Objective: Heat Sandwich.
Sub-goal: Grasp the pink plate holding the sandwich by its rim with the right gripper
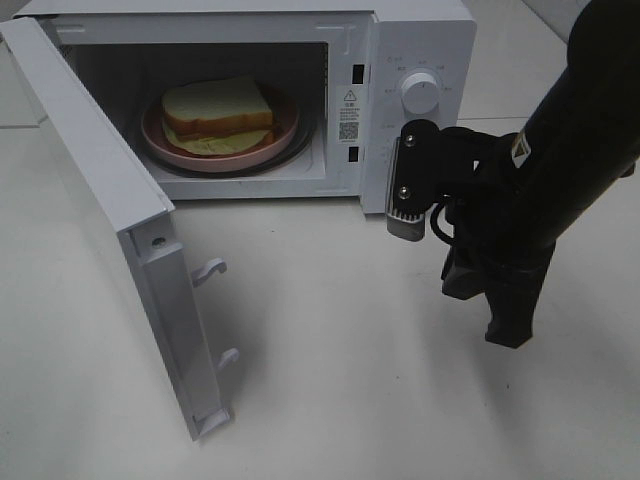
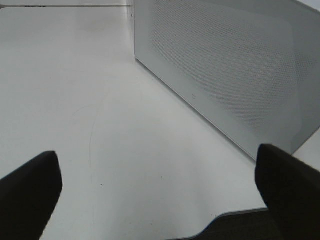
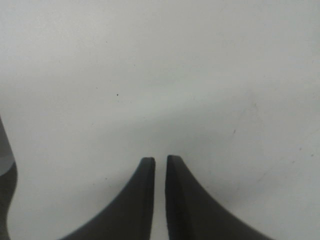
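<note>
The sandwich [image 1: 218,108], white bread with a tan crust and pale filling, lies on a round pink plate [image 1: 287,135] inside the open white microwave [image 1: 420,40]. My right gripper [image 1: 510,335] hangs on its black arm in front of the microwave's control panel, pointing down at the table. In the right wrist view, the right gripper [image 3: 160,160] shows its dark fingertips almost together with only a thin slit and nothing between them. My left gripper [image 2: 157,172] is open, its fingers [image 2: 27,195] far apart over bare table, beside the door's meshed face [image 2: 225,65].
The microwave door [image 1: 100,190] swings out wide to the left, with two latch hooks [image 1: 210,270] on its free edge. A round knob [image 1: 420,92] sits on the control panel. White tabletop [image 1: 330,380] lies in front of the microwave.
</note>
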Robot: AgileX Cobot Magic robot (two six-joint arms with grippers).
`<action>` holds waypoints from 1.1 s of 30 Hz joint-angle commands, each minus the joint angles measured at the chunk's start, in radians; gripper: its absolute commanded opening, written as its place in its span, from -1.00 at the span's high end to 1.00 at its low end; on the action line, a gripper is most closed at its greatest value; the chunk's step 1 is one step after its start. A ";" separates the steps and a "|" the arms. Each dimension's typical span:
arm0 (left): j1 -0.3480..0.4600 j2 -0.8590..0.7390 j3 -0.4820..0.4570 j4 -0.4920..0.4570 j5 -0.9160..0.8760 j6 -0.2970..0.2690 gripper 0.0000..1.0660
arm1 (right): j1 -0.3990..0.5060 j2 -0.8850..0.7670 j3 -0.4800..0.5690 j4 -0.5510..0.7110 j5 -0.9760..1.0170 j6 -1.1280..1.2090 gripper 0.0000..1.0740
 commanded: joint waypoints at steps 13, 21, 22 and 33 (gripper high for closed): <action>0.001 -0.007 0.001 -0.007 -0.010 0.003 -0.83 | -0.001 -0.008 -0.095 -0.078 0.075 -0.460 0.59; 0.001 -0.007 0.001 -0.007 -0.010 0.003 -0.83 | -0.001 -0.008 -0.100 -0.140 0.027 -0.478 -0.08; 0.001 -0.007 0.001 -0.007 -0.010 0.003 -0.83 | -0.001 -0.008 -0.100 -0.140 0.022 -0.477 -0.18; 0.001 -0.007 0.001 -0.007 -0.010 0.003 -0.83 | -0.001 -0.005 -0.100 -0.152 -0.052 -0.416 -0.78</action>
